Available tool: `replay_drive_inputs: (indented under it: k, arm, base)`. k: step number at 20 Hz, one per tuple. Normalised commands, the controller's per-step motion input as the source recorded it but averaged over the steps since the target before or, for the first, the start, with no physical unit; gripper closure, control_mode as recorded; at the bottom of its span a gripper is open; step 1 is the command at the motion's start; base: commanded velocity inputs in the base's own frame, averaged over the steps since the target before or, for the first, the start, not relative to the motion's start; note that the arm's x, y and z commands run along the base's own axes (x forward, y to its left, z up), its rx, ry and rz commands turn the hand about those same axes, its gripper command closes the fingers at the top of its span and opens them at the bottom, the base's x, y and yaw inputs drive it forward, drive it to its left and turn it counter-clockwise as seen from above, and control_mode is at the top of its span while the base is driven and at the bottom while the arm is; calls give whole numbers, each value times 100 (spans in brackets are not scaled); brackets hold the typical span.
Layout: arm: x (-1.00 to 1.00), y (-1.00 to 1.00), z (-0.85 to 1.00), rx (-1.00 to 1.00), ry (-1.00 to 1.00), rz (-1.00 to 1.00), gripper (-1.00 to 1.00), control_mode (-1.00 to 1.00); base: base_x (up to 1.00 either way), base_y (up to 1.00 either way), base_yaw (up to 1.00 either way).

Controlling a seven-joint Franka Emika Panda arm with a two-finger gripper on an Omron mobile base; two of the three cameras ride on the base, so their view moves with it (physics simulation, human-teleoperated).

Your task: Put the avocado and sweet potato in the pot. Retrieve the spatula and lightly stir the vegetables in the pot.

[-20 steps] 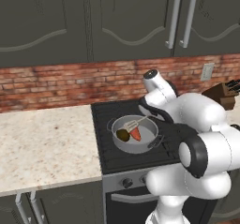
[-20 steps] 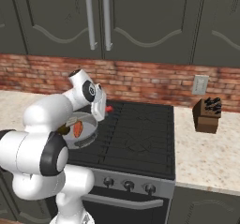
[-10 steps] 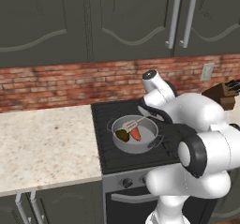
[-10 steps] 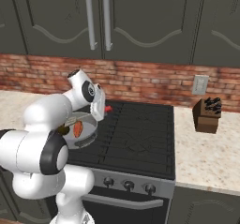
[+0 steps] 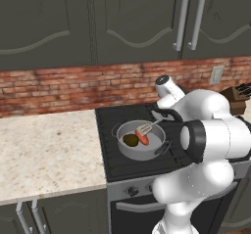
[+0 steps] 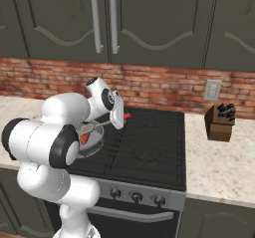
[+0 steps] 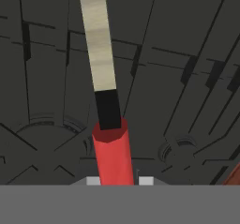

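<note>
I am at the stirring step. Both vegetables already lie in the pot (image 5: 140, 141), which sits on the left front burner of the stove (image 5: 117, 164): the avocado (image 5: 130, 139) rests on the left of the pot floor and the sweet potato (image 5: 142, 138) lies just beside it on the right, the two touching or very nearly so. My claw (image 7: 114, 174) is clenched on the red handle of the spatula (image 7: 104, 82); in the hand view the handle rises from between my fingertips and the pale shaft runs away from me over the dark grates. From the left base view the slotted silver head hangs over the back middle of the pot, at or just above the sweet potato's far end; I cannot tell whether it touches the root or hovers a little above it.

The next move, as I judge it, calls for a low, gentle sweep: dip the head down to the pot floor and nudge the two vegetables around in a small arc, keeping the grip firm on the handle. The risks I see are pressing too hard against the wall and shifting the pot on its burner, or flicking the sweet potato over the low rim
</note>
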Motion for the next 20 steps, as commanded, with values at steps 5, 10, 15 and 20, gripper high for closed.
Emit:
replay_drive_inputs:
  k: [5,10,15,20]
  arm:
    - [4,-19,6,-1,0,0,100,-100]
    - [-8,15,45,5,-2,0,100,-100]
    - [-1,12,16,4,-2,0,100,-100]
    - [0,20,-25,0,0,0,100,-100]
  base:
    - [0,0,0]
    - [0,0,0]
    - [0,0,0]
    - [0,0,0]
